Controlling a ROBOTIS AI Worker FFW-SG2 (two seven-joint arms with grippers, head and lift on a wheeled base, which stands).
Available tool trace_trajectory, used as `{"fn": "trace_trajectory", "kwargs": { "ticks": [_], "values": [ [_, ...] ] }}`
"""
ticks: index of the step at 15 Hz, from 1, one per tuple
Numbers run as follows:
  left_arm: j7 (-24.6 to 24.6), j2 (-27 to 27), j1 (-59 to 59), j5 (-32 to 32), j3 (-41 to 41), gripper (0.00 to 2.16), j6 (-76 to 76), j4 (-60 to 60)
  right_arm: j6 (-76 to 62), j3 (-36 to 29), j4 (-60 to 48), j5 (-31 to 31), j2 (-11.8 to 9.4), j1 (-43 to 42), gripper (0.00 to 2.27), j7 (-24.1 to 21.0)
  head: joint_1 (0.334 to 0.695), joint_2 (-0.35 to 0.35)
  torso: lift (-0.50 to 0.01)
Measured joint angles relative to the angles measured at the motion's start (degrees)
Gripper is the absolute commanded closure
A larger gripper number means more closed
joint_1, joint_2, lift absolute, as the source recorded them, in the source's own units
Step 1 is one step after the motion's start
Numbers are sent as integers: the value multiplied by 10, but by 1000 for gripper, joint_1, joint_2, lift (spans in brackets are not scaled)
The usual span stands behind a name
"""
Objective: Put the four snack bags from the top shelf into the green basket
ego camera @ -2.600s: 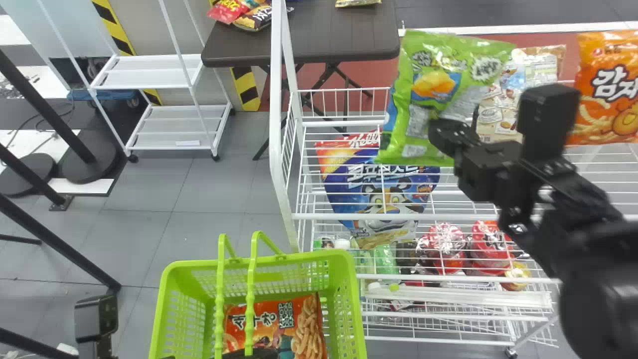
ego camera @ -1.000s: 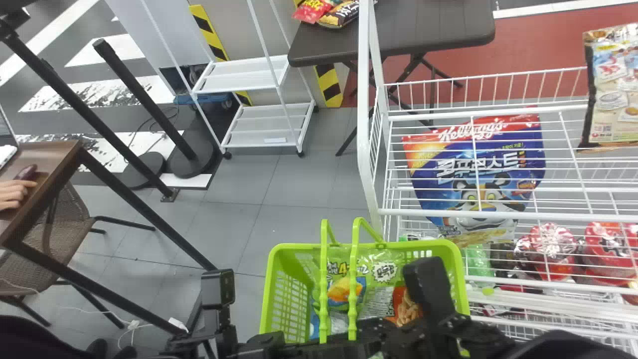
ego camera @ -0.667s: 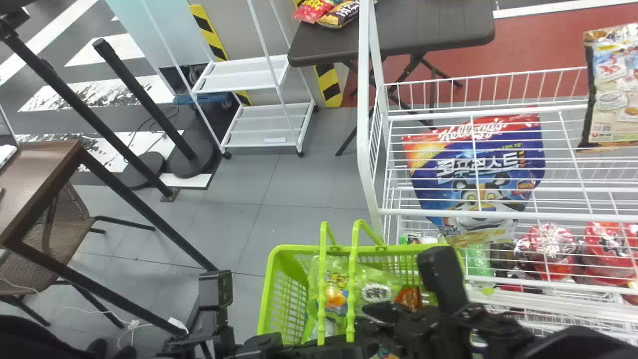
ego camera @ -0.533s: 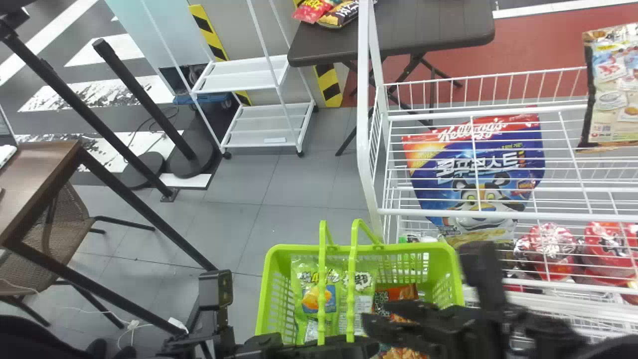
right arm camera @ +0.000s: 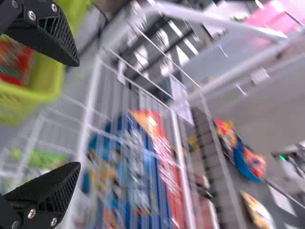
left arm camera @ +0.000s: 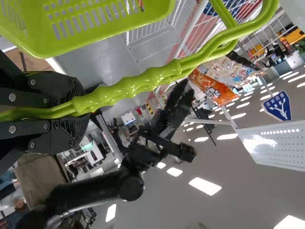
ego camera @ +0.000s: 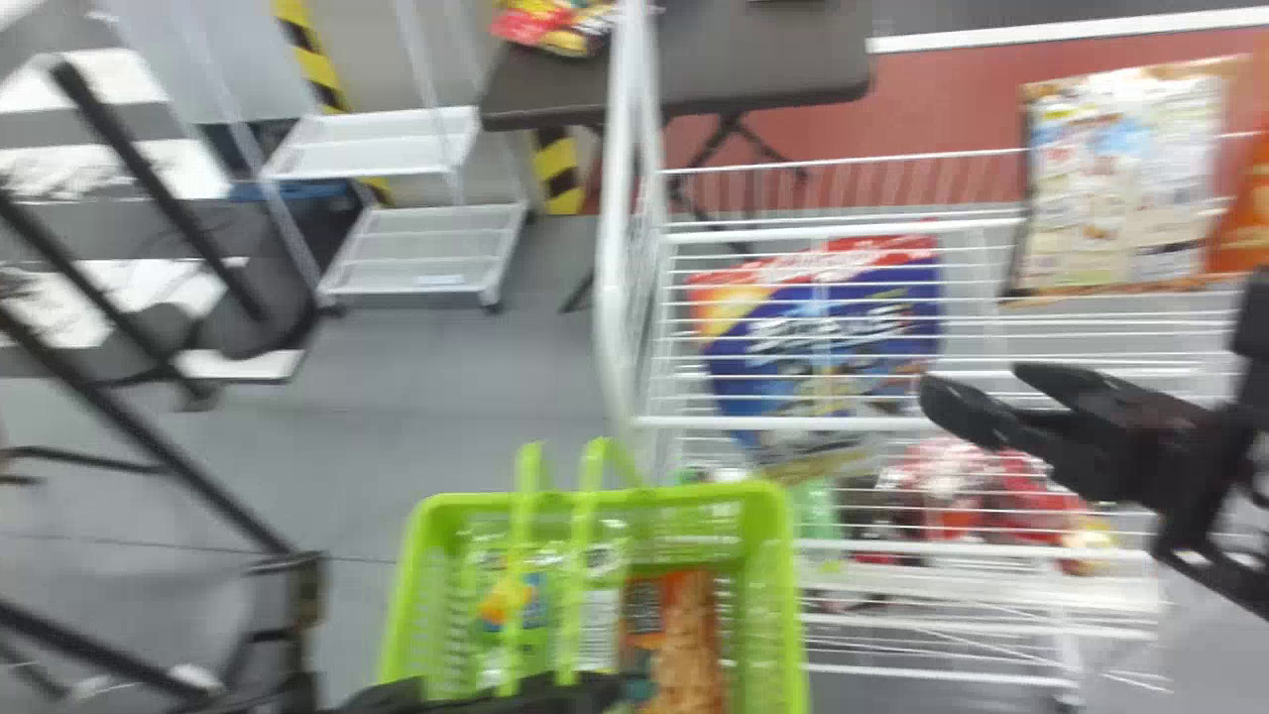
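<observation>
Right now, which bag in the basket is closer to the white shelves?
The orange bag. It lies on the side of the basket by the white shelves; the green bag lies on the other side.

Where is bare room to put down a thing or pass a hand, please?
Top shelf: a wide stretch between left end frame and beige snack bag. Green basket: only a narrow gap between orange bag and right wall. Crowded: under the basket handles, and where the beige bag neighbours another orange bag.
</observation>
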Motion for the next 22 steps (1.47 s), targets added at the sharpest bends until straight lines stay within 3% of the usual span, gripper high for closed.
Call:
{"fn": "trace_trajectory", "kwargs": {
  "ticks": [4, 11, 13, 15, 16, 18, 22],
  "values": [
    [0, 1, 3, 0, 3, 2145, 0, 0, -98, -22, 147, 74, 1, -120, 33, -36, 695, -76, 0],
    [0, 0, 9, 1, 10, 2145, -2, 3, -153, -6, 371, 187, 3, -280, 120, -110, 695, -137, 0],
    [0, 0, 9, 1, 10, 2145, -2, 3, -165, 5, 422, 206, 6, -309, 653, -112, 695, -124, 0],
    [0, 0, 10, 1, 13, 2145, -4, 6, -168, 10, 445, 210, 7, -320, 1700, -110, 695, -117, 0],
    [0, 0, 10, 2, 15, 2145, -4, 6, -171, 11, 447, 209, 7, -320, 2108, -110, 695, -114, 0],
    [0, 0, 10, 3, 18, 2145, -5, 7, -176, 11, 442, 206, 7, -314, 2250, -118, 695, -111, 0],
    [0, 1, 11, 4, 18, 2145, -5, 8, -195, 4, 395, 199, 8, -279, 2250, -119, 695, -116, 0]
  ]
}}
